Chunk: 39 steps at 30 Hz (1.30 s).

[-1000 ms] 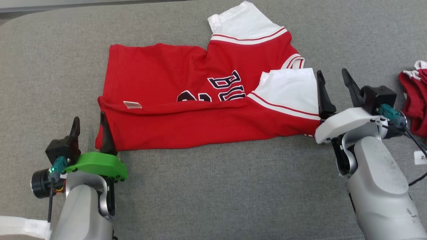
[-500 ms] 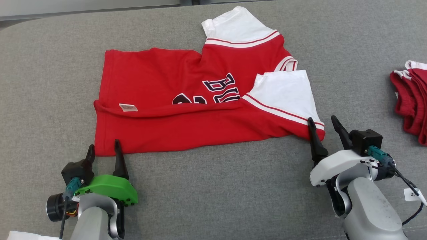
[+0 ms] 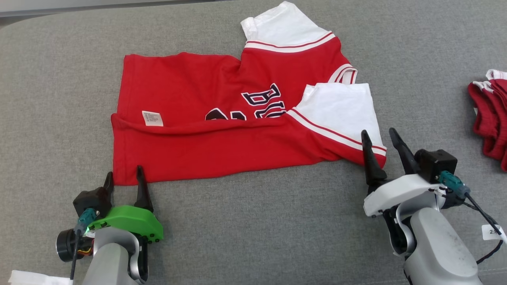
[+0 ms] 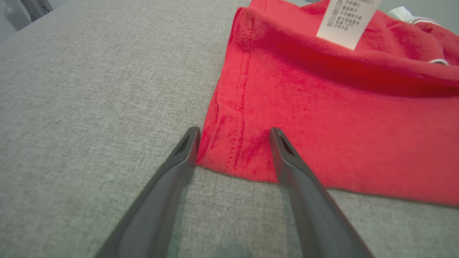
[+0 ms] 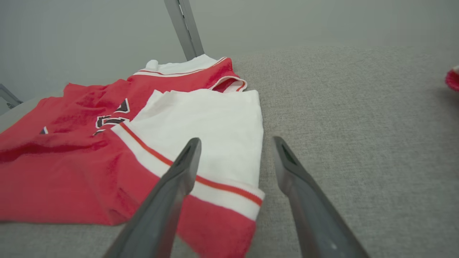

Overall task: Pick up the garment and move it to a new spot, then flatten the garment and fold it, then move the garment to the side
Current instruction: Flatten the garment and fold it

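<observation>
L pincer [image 3: 124,171], R pincer [image 3: 378,131]: open

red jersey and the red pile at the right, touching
Apart. The head view shows bare grey surface between the red jersey and the red pile.

Light: soft, even brightness is falling from above on the bench [image 3: 253,229].
Shadows: a dim band is lying under the fold of the garment [image 3: 222,134]; faint ones are trailing beneath the fingers [image 4: 172,179].
Glare: the white sleeve [image 5: 211,132] is washing out.
Focus: finger bases are blurring in both wrist views.
Distortion: wrist-view edges are bending.
</observation>
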### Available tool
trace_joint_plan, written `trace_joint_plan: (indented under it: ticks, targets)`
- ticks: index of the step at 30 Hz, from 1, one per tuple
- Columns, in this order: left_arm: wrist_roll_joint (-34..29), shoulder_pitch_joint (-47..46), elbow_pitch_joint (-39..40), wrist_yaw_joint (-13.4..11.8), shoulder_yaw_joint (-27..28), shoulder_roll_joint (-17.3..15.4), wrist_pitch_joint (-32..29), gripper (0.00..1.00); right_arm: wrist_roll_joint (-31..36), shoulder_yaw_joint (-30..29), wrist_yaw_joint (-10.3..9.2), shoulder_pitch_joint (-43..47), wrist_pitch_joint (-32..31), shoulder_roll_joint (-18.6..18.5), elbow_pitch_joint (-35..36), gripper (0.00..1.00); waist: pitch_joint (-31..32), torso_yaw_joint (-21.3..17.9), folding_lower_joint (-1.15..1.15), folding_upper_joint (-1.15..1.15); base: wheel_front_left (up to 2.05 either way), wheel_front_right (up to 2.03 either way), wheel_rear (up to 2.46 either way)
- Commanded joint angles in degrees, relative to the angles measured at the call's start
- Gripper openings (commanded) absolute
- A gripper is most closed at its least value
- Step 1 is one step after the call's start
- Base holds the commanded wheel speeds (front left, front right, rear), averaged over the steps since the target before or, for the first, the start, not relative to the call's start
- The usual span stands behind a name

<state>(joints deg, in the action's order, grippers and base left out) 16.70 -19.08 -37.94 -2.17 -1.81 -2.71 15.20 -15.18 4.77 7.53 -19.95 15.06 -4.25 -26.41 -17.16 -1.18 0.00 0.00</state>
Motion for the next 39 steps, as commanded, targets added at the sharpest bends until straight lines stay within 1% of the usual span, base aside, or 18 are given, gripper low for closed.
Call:
trace_joint_plan:
  ticks: [1,6,10,15,17,18,19,20,21,28,30,35,39]
  targets:
    - [0.0,0.0,-0.8,0.1,0.3,-0.4,-0.1,1.00,-0.7,0.6,-0.09,1.4,0.1,-0.2,0.4,1.00,0.1,-0.1,0.00,0.00,0.00,0.00,0.00]
    - [0.2,-0.2,-1.6,0.4,0.2,-0.4,-0.2,1.00,-1.4,2.8,-0.09,3.0,0.1,-0.9,-0.2,1.00,0.0,-0.3,0.00,0.00,0.00,0.00,0.00]
    - [0.4,-0.6,-1.9,0.5,-0.1,-0.3,-0.2,1.00,-1.5,3.5,-0.09,3.4,0.1,-1.0,-1.6,1.00,-0.1,-0.2,0.00,0.00,0.00,0.00,0.00]
    - [-0.2,-0.8,-2.3,0.5,0.0,-0.3,-0.2,1.00,-1.6,3.6,-0.09,3.1,0.1,-1.0,-1.7,1.00,-0.3,-0.1,0.00,0.00,0.00,0.00,0.00]
    - [-0.2,-0.6,-2.6,0.7,0.1,-0.3,-0.2,1.00,-1.8,4.3,-0.09,3.8,0.1,-1.1,-3.0,1.00,-0.2,0.0,0.00,0.00,0.00,0.00,0.00]
    - [0.0,-0.5,-2.8,0.8,0.1,-0.3,-0.2,0.87,-1.8,4.7,-0.09,3.7,0.1,-1.3,-3.6,0.96,-0.1,-0.1,0.00,0.00,0.00,0.00,0.00]
    - [0.0,-0.5,-3.0,1.0,0.1,-0.3,-0.2,0.49,-1.9,5.0,-0.09,3.4,0.1,-1.4,-4.1,0.45,-0.1,-0.1,0.00,0.00,0.00,0.00,0.00]
    - [0.0,-0.4,-3.0,1.3,0.1,-0.3,-0.2,0.43,-2.0,5.2,-0.09,3.1,0.0,-1.4,-4.4,0.00,-0.1,-0.2,0.00,0.00,0.00,0.00,0.00]
    - [0.2,-0.4,-3.4,1.7,-0.2,-0.3,-0.2,0.00,-2.1,5.4,-0.09,2.7,0.0,-1.4,-4.8,0.00,-0.1,-0.2,0.00,0.00,0.00,0.00,0.00]
    - [0.1,-0.5,-2.8,2.5,-0.3,-0.3,-0.2,0.00,-3.3,3.4,-0.10,0.8,0.1,-1.4,-4.2,0.00,1.2,-0.2,0.00,0.00,0.00,0.00,0.00]
    - [-0.2,0.3,-1.7,2.2,0.2,-0.3,-0.1,0.00,-3.8,2.6,-0.11,0.8,0.1,-1.3,-4.4,0.00,2.5,-0.2,0.00,0.00,0.00,0.00,0.00]
    - [-0.5,3.9,0.3,2.4,1.6,-0.5,-0.1,0.00,-4.8,1.9,-0.11,2.6,0.1,-1.8,-6.4,0.00,7.5,0.3,0.00,0.00,0.00,0.00,0.00]
    - [-1.2,8.1,0.2,2.8,1.1,-0.5,-0.1,0.00,-6.5,3.1,-0.12,5.4,0.1,-2.5,-8.3,0.00,12.4,1.0,0.00,0.00,0.00,0.00,0.00]
